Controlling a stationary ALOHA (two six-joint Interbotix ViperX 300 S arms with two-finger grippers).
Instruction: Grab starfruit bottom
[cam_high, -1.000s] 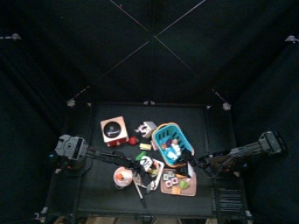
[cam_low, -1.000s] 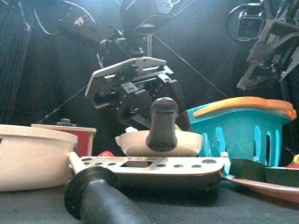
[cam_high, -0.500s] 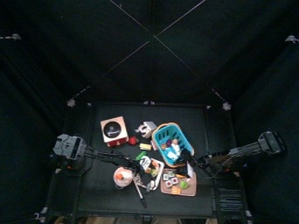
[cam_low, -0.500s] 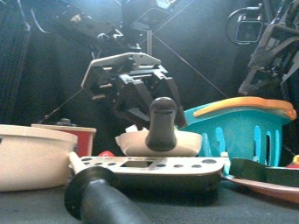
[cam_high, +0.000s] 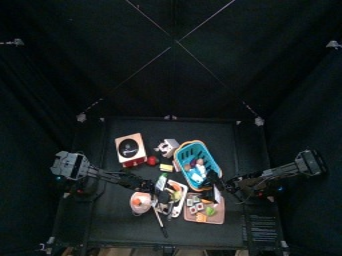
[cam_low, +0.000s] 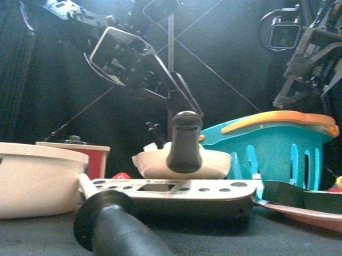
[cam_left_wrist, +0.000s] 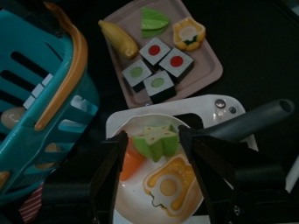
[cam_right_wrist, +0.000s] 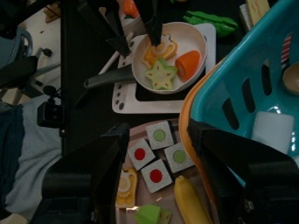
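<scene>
The left gripper (cam_left_wrist: 160, 166) hangs above the white pan (cam_left_wrist: 131, 197), with its jaws spread very wide and nothing held between them. In the left wrist view the two dark jaws stand at either side of the pan's food. The green starfruit piece (cam_left_wrist: 156, 137) lies between the jaws, close to their tips and a little nearer to one jaw, but it is not touched. Deeper between the jaws lies a fried egg piece (cam_left_wrist: 167, 183), and an orange carrot piece (cam_left_wrist: 132, 166) lies just beside the one jaw. Beyond the jaw tips is the pink tray (cam_left_wrist: 208, 63) with sushi pieces, a banana and a green leaf. The teal basket (cam_left_wrist: 41, 83) is to the side of that jaw, outside of it.

In the front view the left arm (cam_low: 123, 52) is lifted high behind the things, tilted, with the wrist rolled. In the top view this arm (cam_high: 83, 176) comes in from the left and bends toward the pan.

The right gripper (cam_right_wrist: 158, 157) hangs above the sushi tray, beside the teal basket. Its jaws stand apart and hold nothing. Beyond its jaw tips, well apart, the same pan shows with the starfruit (cam_right_wrist: 160, 77) in it, and the sushi tray (cam_right_wrist: 152, 157) lies between its jaws, below them.
</scene>
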